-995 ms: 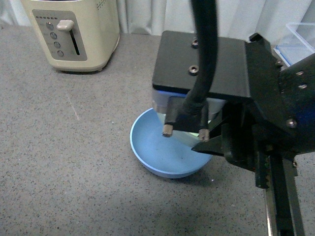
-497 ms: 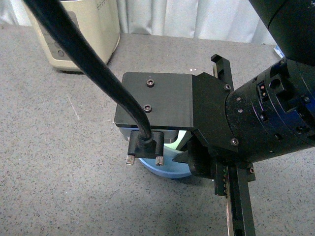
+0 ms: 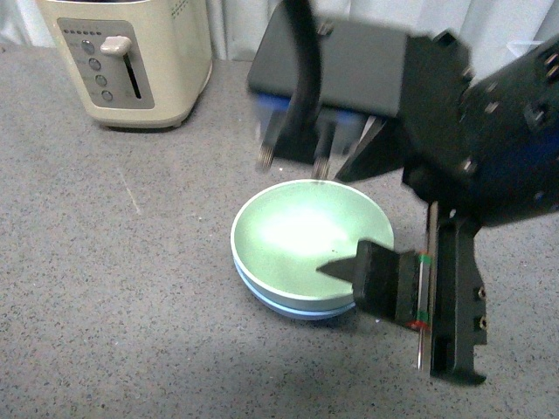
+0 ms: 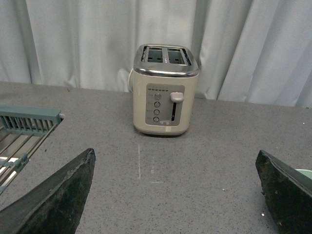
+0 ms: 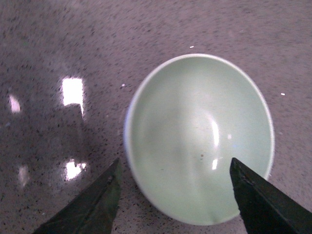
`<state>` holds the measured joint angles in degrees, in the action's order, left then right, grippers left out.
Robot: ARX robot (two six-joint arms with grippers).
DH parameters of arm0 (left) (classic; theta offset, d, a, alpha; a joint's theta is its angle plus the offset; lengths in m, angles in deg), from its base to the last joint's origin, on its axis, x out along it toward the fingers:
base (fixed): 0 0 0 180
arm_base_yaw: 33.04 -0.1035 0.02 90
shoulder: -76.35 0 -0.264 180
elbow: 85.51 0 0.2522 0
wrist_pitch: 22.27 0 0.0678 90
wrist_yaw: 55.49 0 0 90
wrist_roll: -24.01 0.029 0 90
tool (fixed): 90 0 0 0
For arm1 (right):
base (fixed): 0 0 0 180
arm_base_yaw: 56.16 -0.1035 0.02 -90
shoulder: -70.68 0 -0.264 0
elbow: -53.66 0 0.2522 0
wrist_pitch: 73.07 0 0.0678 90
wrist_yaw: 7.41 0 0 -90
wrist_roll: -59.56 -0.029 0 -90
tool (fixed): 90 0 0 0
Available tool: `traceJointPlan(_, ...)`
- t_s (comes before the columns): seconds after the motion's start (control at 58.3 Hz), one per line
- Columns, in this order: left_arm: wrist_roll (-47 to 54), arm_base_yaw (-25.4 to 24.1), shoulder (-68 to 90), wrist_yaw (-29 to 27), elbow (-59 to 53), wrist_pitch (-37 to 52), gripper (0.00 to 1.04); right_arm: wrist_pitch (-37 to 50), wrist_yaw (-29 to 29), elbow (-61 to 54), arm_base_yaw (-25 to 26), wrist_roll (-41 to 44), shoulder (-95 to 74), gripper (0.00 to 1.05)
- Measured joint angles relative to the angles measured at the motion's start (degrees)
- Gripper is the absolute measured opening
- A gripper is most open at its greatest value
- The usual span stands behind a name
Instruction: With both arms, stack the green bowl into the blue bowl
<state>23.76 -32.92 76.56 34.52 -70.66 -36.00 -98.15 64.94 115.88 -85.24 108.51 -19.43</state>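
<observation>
The grey speckled surface (image 3: 113, 288) carried everything. The right arm (image 3: 489, 131) filled the upper right of the front view, its end effector (image 5: 173, 195) spread wide and empty above the bowls, touching neither. A cream toaster (image 3: 131, 57) stood at the far left, well apart. The green bowl (image 3: 306, 236) sat nested upright inside the blue bowl (image 3: 293, 305), of which only a thin band showed beneath the green rim; nothing lay in the green bowl. The left end effector (image 4: 175, 200) was also spread, holding nothing, facing the toaster.
</observation>
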Motion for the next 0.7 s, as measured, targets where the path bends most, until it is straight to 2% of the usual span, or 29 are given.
traceJointPlan(0.103, 0.0, 0.0, 0.0, -0.02, 0.0, 0.0, 0.98, 4.94, 2.08, -3.87, 4.52, -12.33, 7.52, 0.98)
traceJointPlan(0.171, 0.0, 0.0, 0.0, 0.0, 0.0, 0.0, 0.98, 6.73, 5.22, -8.28, 7.8, -21.03, 12.61, 0.95)
traceJointPlan(0.292, 0.0, 0.0, 0.0, 0.0, 0.0, 0.0, 0.98, 7.02, 7.85, -13.77, 11.63, -29.92, 18.53, 0.96)
traceJointPlan(0.412, 0.0, 0.0, 0.0, 0.0, 0.0, 0.0, 0.98, 3.3, 13.92, -21.99, 17.55, -40.72, 31.08, 0.96)
traceJointPlan(0.549, -0.02, 0.0, 0.0, 0.0, 0.0, 0.0, 0.98, 1.68, 18.32, -28.28, 23.61, -47.04, 43.25, 0.96)
traceJointPlan(0.566, 0.0, 0.0, 0.0, 0.0, 0.0, 0.0, 0.98, 4.2, 18.23, -29.94, 24.83, -47.54, 45.16, 0.94)
traceJointPlan(0.617, 0.0, 0.0, 0.0, 0.0, 0.0, 0.0, 0.98, 22.73, 17.99, -38.45, 27.91, -47.95, 50.58, 0.82)
traceJointPlan(0.669, -0.02, 0.0, 0.0, -0.02, 0.0, 0.0, 0.98, 36.2, 18.14, -43.23, 28.94, -48.13, 53.72, 0.69)
traceJointPlan(0.703, -0.02, 0.0, 0.0, 0.0, 0.0, 0.0, 0.98, 40.15, 17.99, -44.06, 28.94, -48.19, 55.34, 0.61)
